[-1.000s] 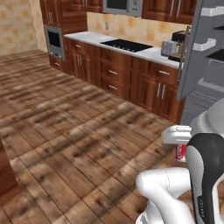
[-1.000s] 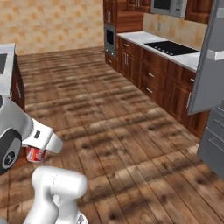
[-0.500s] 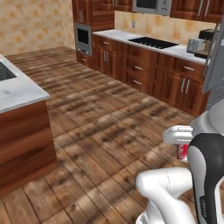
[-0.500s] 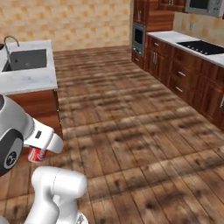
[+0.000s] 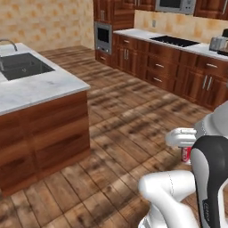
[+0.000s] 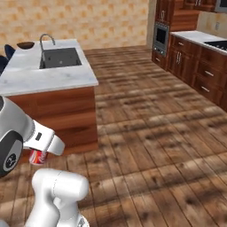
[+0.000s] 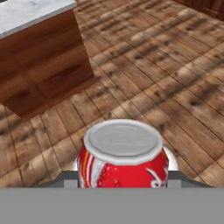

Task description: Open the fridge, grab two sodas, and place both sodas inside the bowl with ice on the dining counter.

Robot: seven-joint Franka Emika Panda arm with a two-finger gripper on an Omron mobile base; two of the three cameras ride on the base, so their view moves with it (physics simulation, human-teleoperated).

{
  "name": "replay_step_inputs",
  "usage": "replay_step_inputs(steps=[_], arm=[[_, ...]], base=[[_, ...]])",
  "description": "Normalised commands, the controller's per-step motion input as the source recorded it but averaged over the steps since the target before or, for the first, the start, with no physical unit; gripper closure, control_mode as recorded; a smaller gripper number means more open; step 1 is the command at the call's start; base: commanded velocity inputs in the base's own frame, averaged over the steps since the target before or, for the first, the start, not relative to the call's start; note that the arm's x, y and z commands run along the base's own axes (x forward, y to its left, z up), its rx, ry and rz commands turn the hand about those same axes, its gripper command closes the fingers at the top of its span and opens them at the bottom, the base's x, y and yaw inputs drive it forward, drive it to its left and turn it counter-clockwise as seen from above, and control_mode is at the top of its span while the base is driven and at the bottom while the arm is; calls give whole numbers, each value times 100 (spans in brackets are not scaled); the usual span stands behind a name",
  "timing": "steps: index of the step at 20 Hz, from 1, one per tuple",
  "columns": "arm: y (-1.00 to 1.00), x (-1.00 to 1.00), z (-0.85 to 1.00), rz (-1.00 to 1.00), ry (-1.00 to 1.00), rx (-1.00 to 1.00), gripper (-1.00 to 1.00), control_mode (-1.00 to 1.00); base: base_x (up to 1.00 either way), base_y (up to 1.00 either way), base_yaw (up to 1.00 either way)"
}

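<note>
Since a second ago your base has swung toward the dining counter [image 6: 66,77], gripper [image 7: 124,173] clamped on an upright red-and-white soda [image 7: 123,158], bowl [image 6: 25,45] far ahead-left.

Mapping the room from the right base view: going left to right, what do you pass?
Dark bowl → faucet → sink → wall oven → black cooktop.
</note>
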Motion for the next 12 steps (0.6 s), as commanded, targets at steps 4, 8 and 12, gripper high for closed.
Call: replay_step_inputs(steps=[4, 8, 12], arm=[[0, 0, 0, 0, 0, 0, 100, 100], [0, 0, 0, 0, 0, 0, 100, 100], [0, 0, 0, 0, 0, 0, 100, 100]], base=[[-5, 100, 0], [0, 100, 0], [0, 100, -2]])
